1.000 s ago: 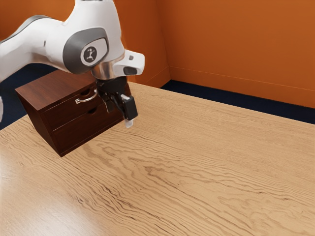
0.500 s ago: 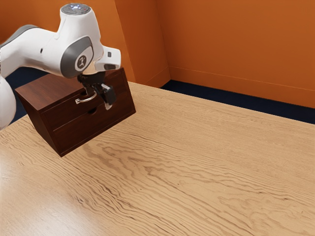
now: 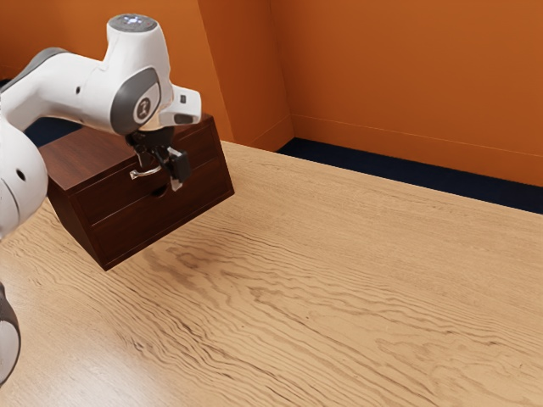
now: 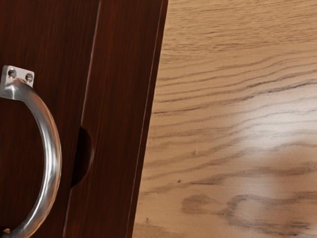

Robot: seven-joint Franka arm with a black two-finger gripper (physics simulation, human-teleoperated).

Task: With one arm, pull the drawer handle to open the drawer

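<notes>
Right, gripper [image 3: 167, 163] is up against the front of the small dark-wood cabinet [image 3: 81, 153], at the end of the metal bow handle [image 3: 144, 172] nearer the exterior view's right. From that angle I can't tell how wide it's open, or whether it has hold of the handle at all. In the wrist view the handle [image 4: 47, 148] curves close under my hand, w/ its screwed mounting plate [image 4: 17, 75] showing. Beside it is the finger notch [image 4: 81, 156] cut at the seam to the lower drawer [image 3: 144, 222]. The top drawer [image 3: 106, 191], the one the handle belongs to, looks shut, its front flush w/ the lower one, so the task isn't started as far as I judge. What could go wrong: if the grip isn't properly round the bar, a pull will prob. slip off the smooth curve. The cabinet stands free on the worktop [image 3: 339, 280] and at an angle to its edges. A pull not square to the drawer front could bind the drawer or drag the whole box along instead of opening it. Contents of both drawers are hidden, so no idea re weight inside.
</notes>
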